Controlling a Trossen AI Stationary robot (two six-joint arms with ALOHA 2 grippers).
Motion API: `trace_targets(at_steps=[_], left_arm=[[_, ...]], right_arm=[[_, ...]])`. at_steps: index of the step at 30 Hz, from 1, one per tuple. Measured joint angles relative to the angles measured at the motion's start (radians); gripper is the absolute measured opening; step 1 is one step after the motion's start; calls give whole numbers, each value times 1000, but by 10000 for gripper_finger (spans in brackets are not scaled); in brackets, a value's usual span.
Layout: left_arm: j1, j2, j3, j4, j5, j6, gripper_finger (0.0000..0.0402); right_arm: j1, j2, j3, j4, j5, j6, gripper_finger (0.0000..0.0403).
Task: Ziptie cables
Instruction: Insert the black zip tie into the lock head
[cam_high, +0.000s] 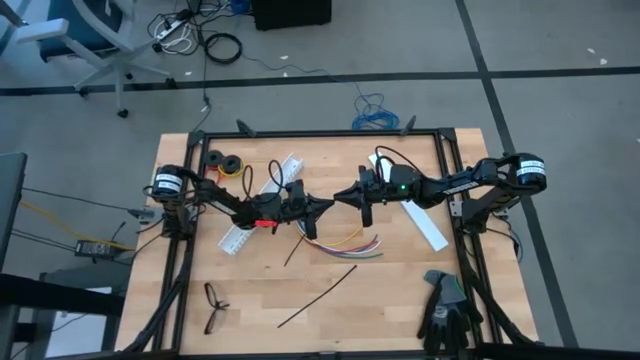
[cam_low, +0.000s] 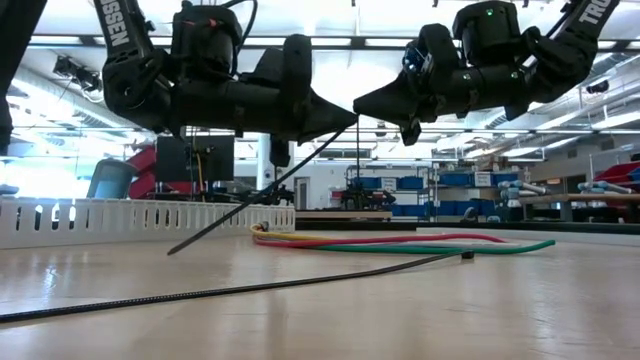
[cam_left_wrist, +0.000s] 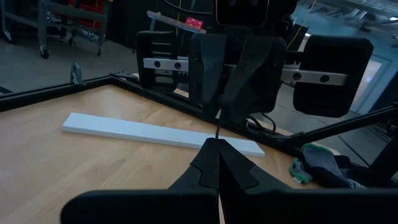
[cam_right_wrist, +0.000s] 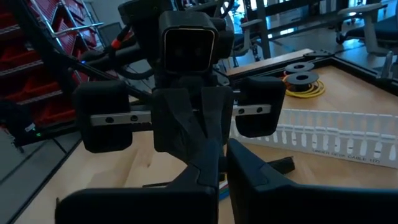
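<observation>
My left gripper (cam_high: 328, 201) and my right gripper (cam_high: 340, 197) meet tip to tip above the table's middle, both shut. A black ziptie (cam_low: 260, 190) slants down from between the tips toward the table; whether its lower end (cam_low: 172, 251) touches the wood I cannot tell. A second ziptie (cam_high: 318, 296) lies flat nearer the near edge. The cables (cam_high: 345, 243), yellow, red, green and white, lie loose on the table just below the grippers and show as coloured lines in the low view (cam_low: 400, 240). My left gripper pinches the ziptie near its upper end (cam_left_wrist: 217, 132) between its two fingertips, coming level from the table's left. The long part hangs slanting down below the fingers. My right gripper comes level from the table's right. Its fingertips (cam_left_wrist: 225, 102) close on the short ziptie end that sticks out of the left gripper.
A white slotted strip (cam_high: 258, 203) lies under the left arm and a flat white strip (cam_high: 425, 224) under the right arm. Two wire spools (cam_high: 225, 162) sit far left. Black scissors (cam_high: 213, 306) lie near left, and dark gloves (cam_high: 446, 306) lie near right.
</observation>
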Motion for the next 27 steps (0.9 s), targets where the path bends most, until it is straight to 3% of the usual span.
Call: trace_targets(at_steps=[12,20,27], left_arm=[[-1,0,0,1,3,-5,21],[7,0,2,-41,98,-54,34],[8,0,15,-60,99,-70,34]], right_arm=[[0,0,0,0,-6,-1,2],[0,0,0,-11,-39,-1,1],[0,0,0,-13,-56,0,0]])
